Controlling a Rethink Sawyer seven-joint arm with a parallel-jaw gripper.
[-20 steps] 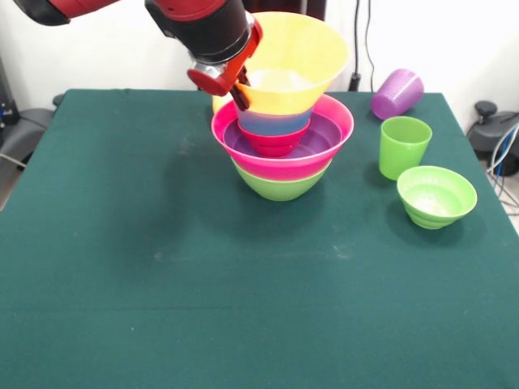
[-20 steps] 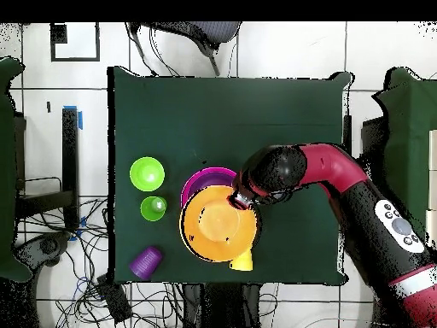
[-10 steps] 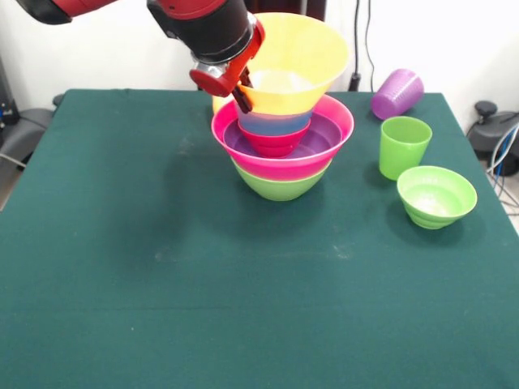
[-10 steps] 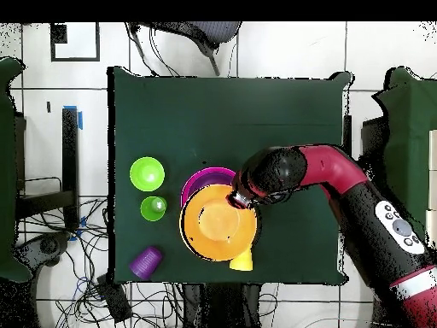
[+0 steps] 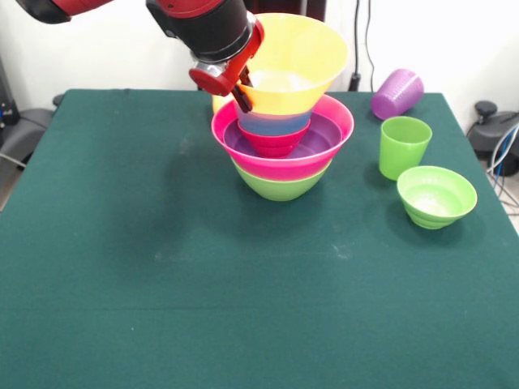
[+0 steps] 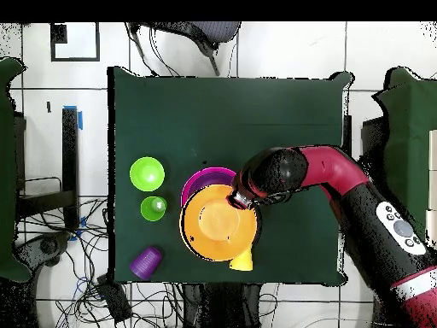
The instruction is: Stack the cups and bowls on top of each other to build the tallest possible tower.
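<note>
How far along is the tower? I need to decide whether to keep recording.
Done: the tower has green, pink, purple, red and blue bowls nested. In hand: the gripper is at the rim of the large orange bowl, sitting tilted on top. Left: the light green bowl, green cup, purple cup lying on its side, and yellow cup behind the tower.

Tower [image 5: 282,150] at bench rear centre: green bowl [image 5: 280,186] as base, then pink bowl [image 5: 284,162], purple bowl [image 5: 320,138], red bowl [image 5: 274,143], blue bowl [image 5: 274,123], large orange bowl [image 5: 296,61] on top, tilted. Yellow cup [image 6: 243,260] lies just behind the tower. Green cup [image 5: 403,146] upright beside the light green bowl [image 5: 436,196]. Purple cup [image 5: 396,93] on its side.
</note>
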